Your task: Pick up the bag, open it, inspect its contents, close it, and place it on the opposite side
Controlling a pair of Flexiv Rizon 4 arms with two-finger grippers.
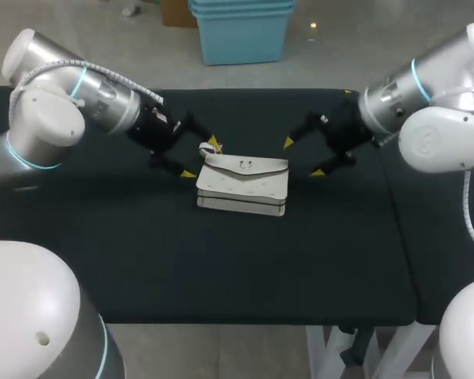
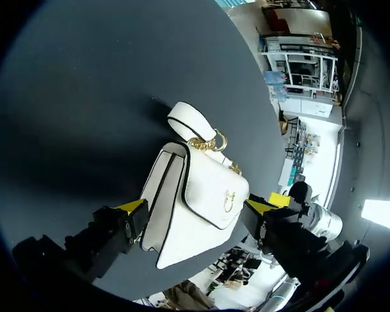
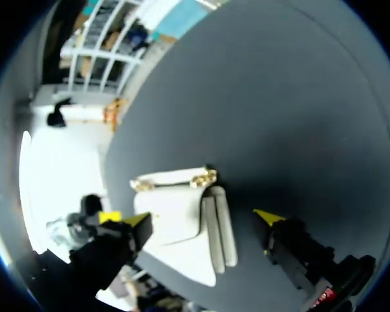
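The white bag (image 1: 242, 183) lies flat near the middle of the dark worktop (image 1: 221, 260), its flap closed over the front with a small gold clasp (image 2: 229, 200) showing; a short white strap (image 2: 190, 123) hangs from gold chain links (image 2: 208, 143) at the end nearest my left arm.

The left fingers (image 1: 188, 173) are spread wide and hold nothing; they sit just beside that strap end of the bag, one yellow tip close to the strap (whether it brushes it I cannot tell); in the left wrist view the bag lies ahead of them, framed by the two tips.

The right fingers (image 1: 317, 171) are also spread wide and empty; they sit near the opposite end of the bag, a little apart from it; from the right wrist the bag lies ahead, between the tips.
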